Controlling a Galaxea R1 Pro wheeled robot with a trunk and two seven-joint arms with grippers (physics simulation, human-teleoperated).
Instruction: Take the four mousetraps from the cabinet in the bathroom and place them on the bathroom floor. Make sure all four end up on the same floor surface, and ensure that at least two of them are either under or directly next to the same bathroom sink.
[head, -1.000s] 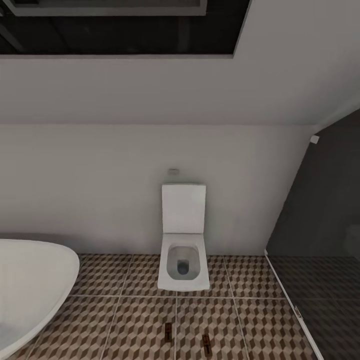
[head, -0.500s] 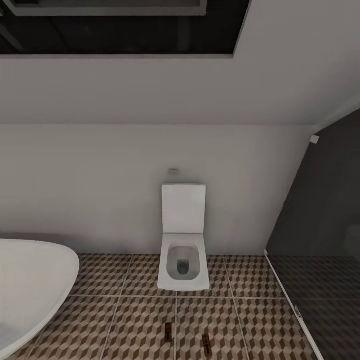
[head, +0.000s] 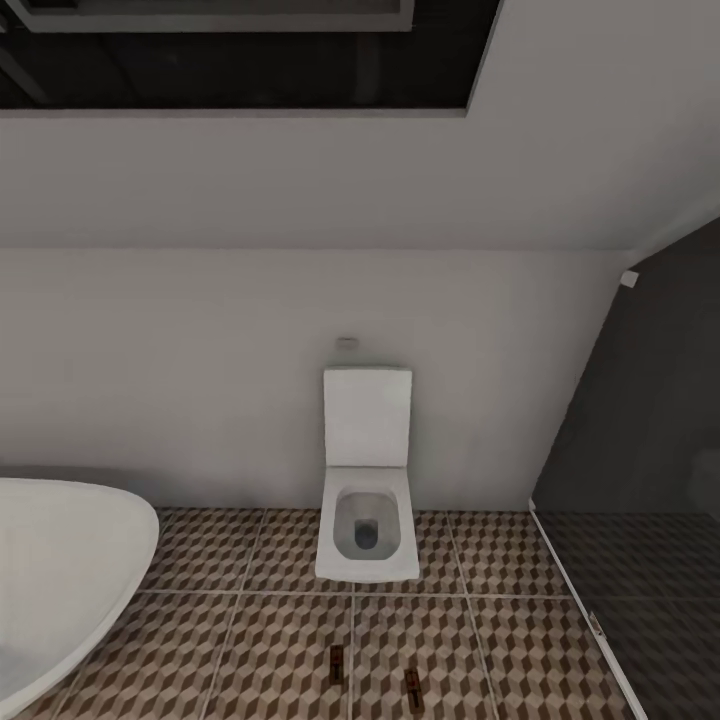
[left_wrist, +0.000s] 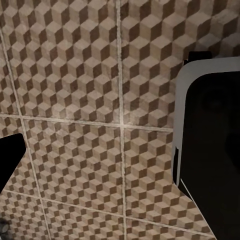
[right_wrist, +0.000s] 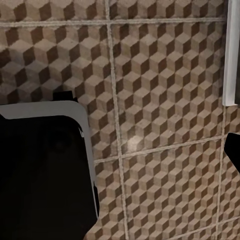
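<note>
Two mousetraps lie flat on the cube-patterned bathroom floor (head: 250, 640) in front of the toilet, one (head: 337, 664) left of the other (head: 413, 686). Both are small brown boards, apart from each other. The cabinet and the sink are out of view. In the left wrist view a dark fingertip (left_wrist: 10, 160) of my left gripper hangs over bare tiles (left_wrist: 80, 100). In the right wrist view a dark fingertip (right_wrist: 234, 150) of my right gripper hangs over tiles too. Nothing sits between the fingers of either gripper, and both look open.
A white square toilet (head: 367, 500) stands against the far wall. A white oval bathtub (head: 60, 570) fills the left side. The dark glass-walled shower (head: 640, 500) is at the right. My black, grey-rimmed base (left_wrist: 210, 140) shows beside each wrist. A white strip (right_wrist: 231, 50) edges the tiles.
</note>
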